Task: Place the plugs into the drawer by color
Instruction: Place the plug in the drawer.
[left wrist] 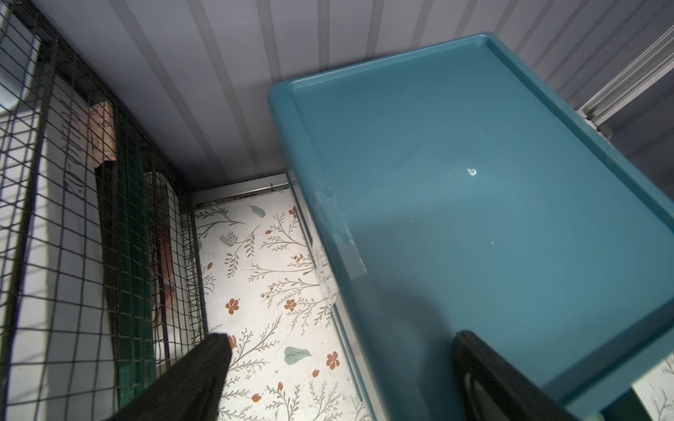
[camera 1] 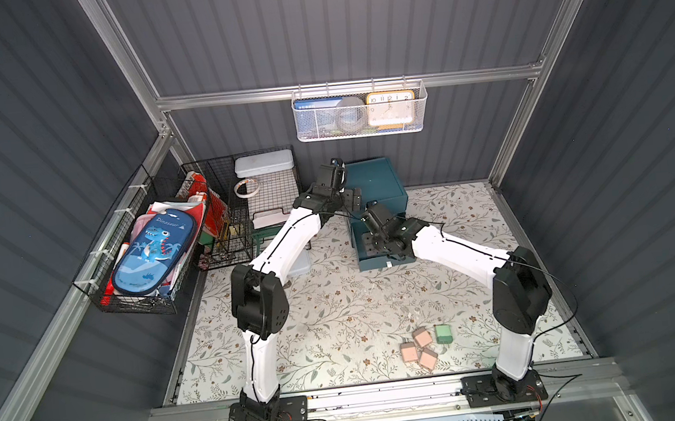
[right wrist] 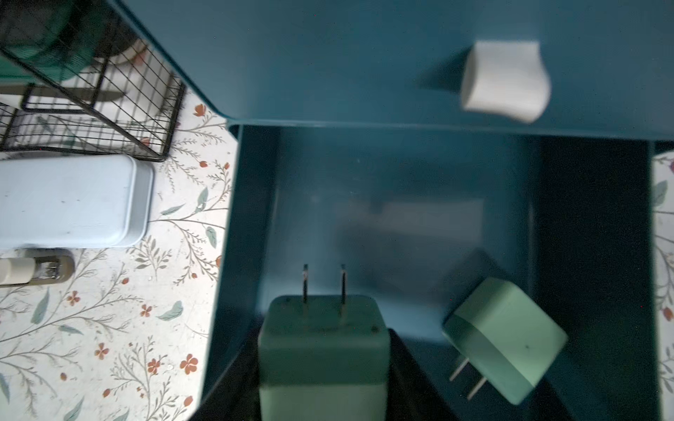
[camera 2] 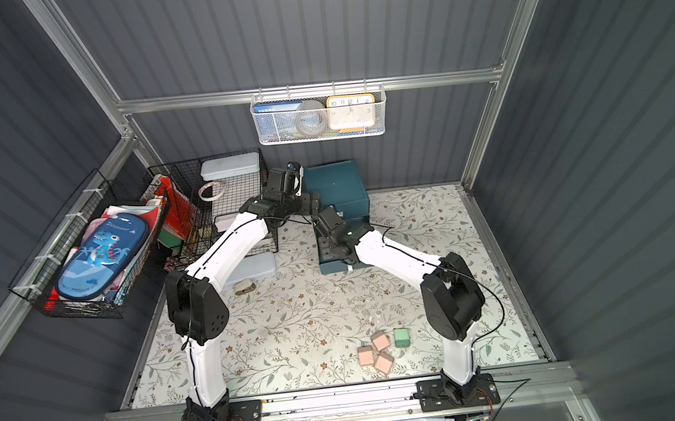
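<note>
Mint-green matte plastic, a rounded cube with two thin metal prongs: held plug (right wrist: 322, 328), pinched at its sides between the dark fingers (right wrist: 408, 386) of the right gripper (right wrist: 324, 379), prongs aimed at the cabinet, poised over the pulled-out drawer (right wrist: 248, 218). Inside that smooth dark-teal tray, close to one side wall, a second mint plug (right wrist: 505, 339), lying askew, prongs aimed away from the cabinet. Directly above the open tray, a shut drawer front carrying a small white tab handle (right wrist: 505, 80), soft-cornered and blurred.

In a top view, boxy teal cabinet (camera 1: 375, 181) backed against the ribbed grey wall, open drawer jutting forward onto the floral mat (camera 1: 335, 303). At the cabinet's corner, left gripper (left wrist: 346, 379) spread wide: one black textured finger (left wrist: 204, 375) above the mat beside the cabinet, its twin above the cabinet's smooth, rimmed top; contact there impossible to tell.

Well apart, near the right arm's base, three pale pink plugs (camera 1: 409, 353) bunched together on the mat, with a third mint plug (camera 1: 443, 333) just beside them, all the same rounded cube shape.

Further out, a pale blue tin (right wrist: 73, 200) with rounded corners flat on the mat beside the drawer, and a black wire-mesh rack (camera 1: 271, 192) behind it. On the back rail, a white perforated basket (camera 1: 358, 132) holding a yellow-framed clock (camera 1: 390, 109); on the side rail, a black wire basket (camera 1: 127, 305) with a glossy blue dinosaur pencil case (camera 1: 152, 252).
</note>
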`<state>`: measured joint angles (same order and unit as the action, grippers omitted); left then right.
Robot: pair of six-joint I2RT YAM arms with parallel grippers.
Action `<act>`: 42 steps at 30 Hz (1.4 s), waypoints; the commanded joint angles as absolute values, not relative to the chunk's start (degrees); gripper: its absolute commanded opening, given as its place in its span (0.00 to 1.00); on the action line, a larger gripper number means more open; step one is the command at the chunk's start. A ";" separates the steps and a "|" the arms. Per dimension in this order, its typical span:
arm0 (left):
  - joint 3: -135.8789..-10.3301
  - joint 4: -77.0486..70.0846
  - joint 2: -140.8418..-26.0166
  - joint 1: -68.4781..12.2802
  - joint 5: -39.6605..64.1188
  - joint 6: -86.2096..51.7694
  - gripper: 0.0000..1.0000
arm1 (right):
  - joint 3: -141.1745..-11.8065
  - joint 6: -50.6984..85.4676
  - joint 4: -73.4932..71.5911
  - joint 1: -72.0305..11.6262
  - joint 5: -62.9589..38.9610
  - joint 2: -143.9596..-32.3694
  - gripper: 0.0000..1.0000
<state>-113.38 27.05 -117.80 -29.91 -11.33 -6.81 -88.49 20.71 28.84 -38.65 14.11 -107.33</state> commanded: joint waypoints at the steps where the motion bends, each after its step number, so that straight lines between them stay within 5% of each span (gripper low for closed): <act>1: -111.01 34.65 -117.97 -30.15 -10.31 -5.84 0.99 | -89.65 20.44 29.46 -37.00 12.77 -108.00 0.22; 35: -111.01 34.74 -118.71 -30.24 -10.96 -5.54 0.99 | -93.11 16.00 36.13 -33.25 9.93 -107.57 0.62; 42: -112.14 35.23 -119.66 -30.23 -10.22 -5.49 0.99 | -87.32 19.38 45.53 -33.24 14.60 -94.07 0.56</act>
